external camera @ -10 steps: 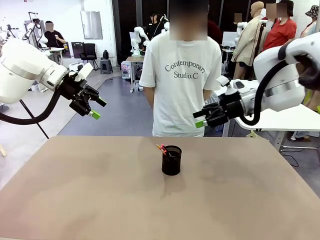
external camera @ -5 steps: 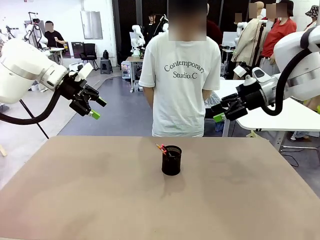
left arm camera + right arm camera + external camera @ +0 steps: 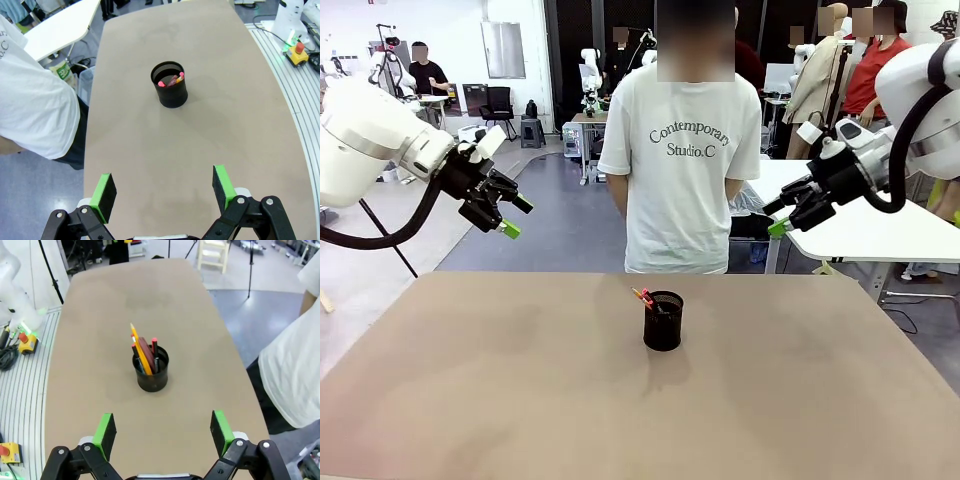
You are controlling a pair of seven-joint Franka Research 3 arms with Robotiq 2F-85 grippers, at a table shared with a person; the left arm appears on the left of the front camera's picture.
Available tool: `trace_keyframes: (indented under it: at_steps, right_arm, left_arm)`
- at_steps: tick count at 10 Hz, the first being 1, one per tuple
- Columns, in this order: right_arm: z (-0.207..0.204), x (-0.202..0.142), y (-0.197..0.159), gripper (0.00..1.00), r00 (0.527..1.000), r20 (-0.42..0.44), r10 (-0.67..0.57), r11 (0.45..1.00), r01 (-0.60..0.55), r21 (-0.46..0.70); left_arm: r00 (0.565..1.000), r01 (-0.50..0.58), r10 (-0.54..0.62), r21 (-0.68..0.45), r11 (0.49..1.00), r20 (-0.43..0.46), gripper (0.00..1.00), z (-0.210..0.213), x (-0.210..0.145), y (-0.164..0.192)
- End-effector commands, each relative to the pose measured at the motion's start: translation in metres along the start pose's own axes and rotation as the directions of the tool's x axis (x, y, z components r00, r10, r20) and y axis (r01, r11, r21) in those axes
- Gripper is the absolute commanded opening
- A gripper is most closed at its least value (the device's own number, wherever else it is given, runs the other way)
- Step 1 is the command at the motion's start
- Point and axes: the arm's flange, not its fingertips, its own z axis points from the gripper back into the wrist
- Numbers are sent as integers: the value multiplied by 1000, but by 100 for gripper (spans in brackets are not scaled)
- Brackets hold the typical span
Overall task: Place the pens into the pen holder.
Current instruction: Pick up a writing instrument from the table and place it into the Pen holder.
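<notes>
While standing upright near the middle of the bench (image 3: 470, 400), black mesh pen holder (image 3: 663, 320) with all the pens inside. Seen from the right wrist: yellow-orange pencil (image 3: 140, 355) leaning highest over the rim, reddish-pink pen (image 3: 146, 353) just beside it, black pen with red ends (image 3: 155, 353) on the other side. From the front, just pink and orange tips poking out at the cup's upper left edge.

Left end effector (image 3: 506, 216) raised well above the bench at its left side, jaws spread wide, green pads apart, nothing between them. From its wrist camera, both fingers (image 3: 105, 190) at the bottom edge with bare bench between and the pen holder well ahead.

Right end effector (image 3: 787, 213) up high at the right, well clear of the bench, likewise wide open and empty. Fingers (image 3: 104, 432) framing the cup from farther back in its own wrist camera.

At the far edge of the bench, a person in a white printed T-shirt (image 3: 682, 160), standing, arms down at the sides, hands not reaching in.
</notes>
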Motion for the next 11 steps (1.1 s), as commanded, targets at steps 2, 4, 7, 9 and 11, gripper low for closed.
trace_keyframes:
  at_steps: [2,4,7,9,11]
  right_arm:
    - [7,-3,-14,100,1000,4,-23,1000,23,3]
    - [6,-5,-5,100,1000,0,-9,1000,9,-10]
    - [6,-5,-5,100,1000,0,-9,1000,9,-10]
    - [6,-5,-5,100,1000,0,-9,1000,9,-10]
    - [6,-5,-5,100,1000,0,-9,1000,9,-10]
  left_arm:
    - [1000,-1,1,-10,1000,0,100,3,0,-1]
    - [1000,-1,1,-10,1000,0,100,3,0,-1]
    - [1000,-1,1,-10,1000,0,100,3,0,-1]
    - [1000,-1,1,-10,1000,0,100,3,0,-1]
    - [1000,-1,1,-10,1000,0,100,3,0,-1]
